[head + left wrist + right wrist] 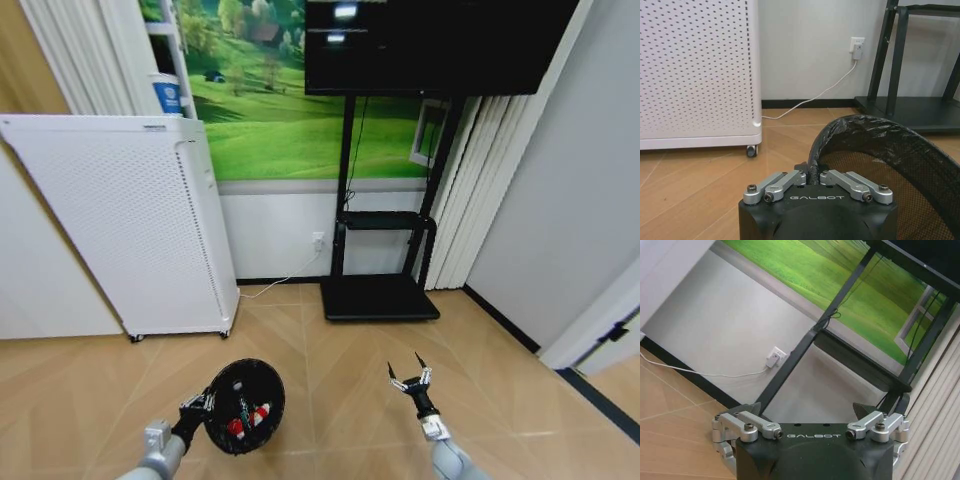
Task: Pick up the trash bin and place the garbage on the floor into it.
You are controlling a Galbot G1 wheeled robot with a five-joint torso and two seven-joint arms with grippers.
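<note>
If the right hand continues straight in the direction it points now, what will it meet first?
The right hand is open and empty, aimed towards the black TV stand by the wall. Nothing lies between them, so probably the stand's post or shelf, though depth is unclear.

The word "GALBOT" is printed in light letters on the black housing of the left gripper, just below its finger linkages. The same "GALBOT" marking appears on the black housing of the right gripper. No other text or number is legible.
</note>
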